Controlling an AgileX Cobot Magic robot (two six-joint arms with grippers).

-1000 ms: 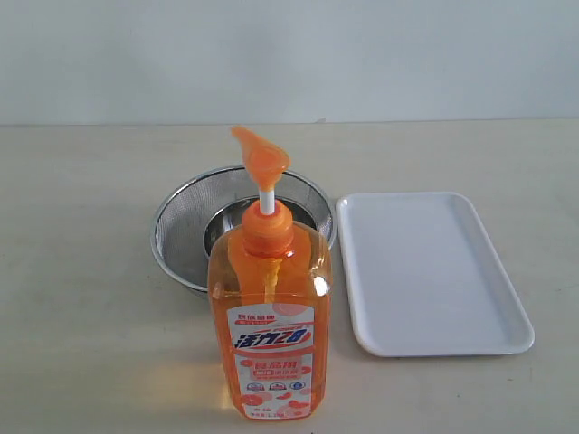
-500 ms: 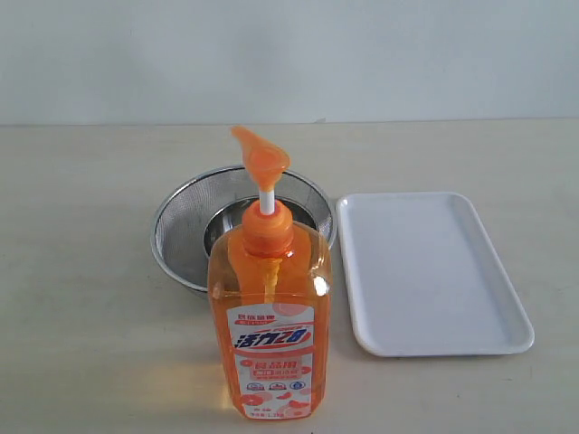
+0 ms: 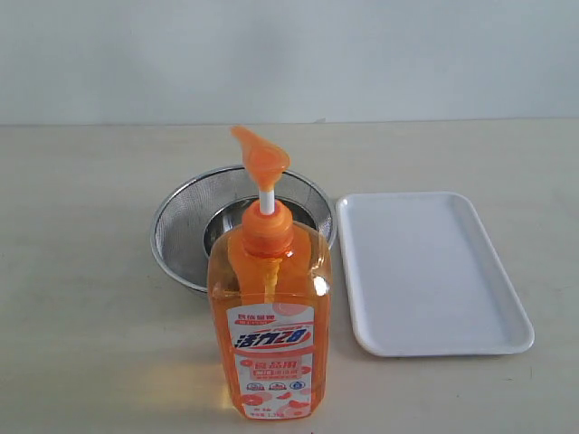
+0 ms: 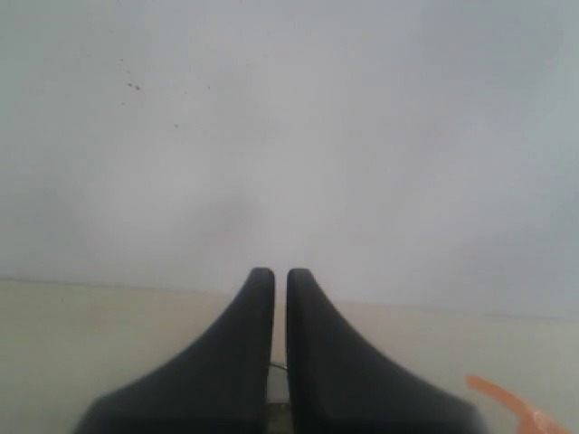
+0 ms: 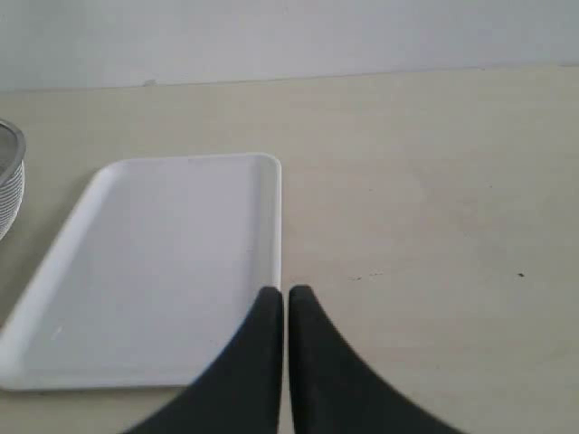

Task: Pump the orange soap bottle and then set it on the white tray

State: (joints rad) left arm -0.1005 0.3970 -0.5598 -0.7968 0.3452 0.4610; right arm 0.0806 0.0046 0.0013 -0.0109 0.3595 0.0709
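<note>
The orange soap bottle (image 3: 270, 312) stands upright at the front middle of the table, its orange pump head (image 3: 260, 155) raised on a white stem. To its right lies the white tray (image 3: 428, 271), bare. Neither arm shows in the exterior view. In the left wrist view my left gripper (image 4: 280, 274) is shut with nothing between its black fingers; an orange sliver, probably the pump head (image 4: 516, 411), shows at the frame's corner. In the right wrist view my right gripper (image 5: 285, 292) is shut, empty, over the tray's (image 5: 154, 262) edge.
A round steel mesh bowl (image 3: 190, 226) sits right behind the bottle, just off the tray's left rim; its edge (image 5: 7, 181) shows in the right wrist view. A pale wall rises behind the beige table (image 3: 81, 271).
</note>
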